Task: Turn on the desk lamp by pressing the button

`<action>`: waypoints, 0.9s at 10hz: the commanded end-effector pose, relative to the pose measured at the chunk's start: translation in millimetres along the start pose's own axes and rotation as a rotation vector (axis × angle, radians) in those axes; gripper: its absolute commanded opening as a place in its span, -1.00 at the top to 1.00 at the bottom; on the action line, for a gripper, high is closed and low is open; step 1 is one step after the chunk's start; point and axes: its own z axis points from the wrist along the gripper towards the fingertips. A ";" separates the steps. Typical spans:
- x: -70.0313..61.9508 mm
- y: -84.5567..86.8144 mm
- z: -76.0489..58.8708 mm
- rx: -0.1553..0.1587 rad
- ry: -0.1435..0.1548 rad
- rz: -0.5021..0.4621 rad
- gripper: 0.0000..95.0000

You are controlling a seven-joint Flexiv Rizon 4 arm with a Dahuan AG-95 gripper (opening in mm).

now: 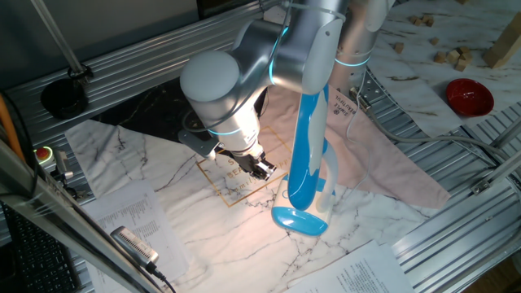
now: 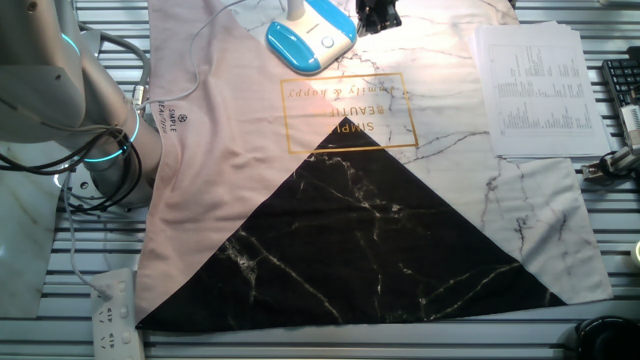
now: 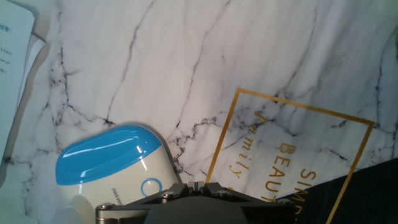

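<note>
The gripper [image 1: 262, 168], closed and empty, hovered at nine o'clock of the desk lamp [image 1: 308, 155], whose glossy, tip-prone plastic foot [image 2: 311, 38] wanted a gentle downward press.

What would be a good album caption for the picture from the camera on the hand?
Looking down from the robot's hand at the desk lamp's blue-and-white foot on a marble-print cloth with gold lettering.

My table [image 1: 456, 236] of metal slats carries a marble-print cloth [image 2: 400, 230] under the tool [image 1: 262, 168]. The desk lamp [image 1: 308, 175] stands beside the tool; printed sheets [image 2: 535, 90], perhaps paper, lie farther off.
</note>
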 end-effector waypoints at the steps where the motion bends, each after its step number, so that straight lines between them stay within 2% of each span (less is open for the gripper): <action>1: 0.5 0.1 0.3 0.003 0.001 0.000 1.00; 9: 2.0 1.0 1.2 0.008 0.002 0.028 1.00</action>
